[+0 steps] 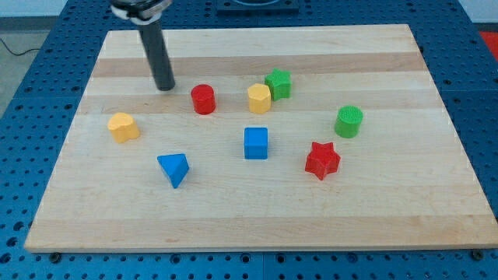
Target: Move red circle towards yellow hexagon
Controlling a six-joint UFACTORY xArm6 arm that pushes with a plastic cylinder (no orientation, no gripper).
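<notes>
The red circle [203,99] is a short red cylinder on the wooden board, left of centre. The yellow hexagon [259,99] stands to its right, a block's width away, touching or nearly touching a green star [278,83]. My tip [165,87] is on the board up and to the left of the red circle, with a small gap between them. The dark rod rises from it to the view's top.
A yellow block [124,127] lies at the left. A blue triangle [174,169] and a blue cube [255,143] lie lower down. A red star [322,160] and a green cylinder [349,121] lie at the right. The board's edge [257,249] borders blue perforated table.
</notes>
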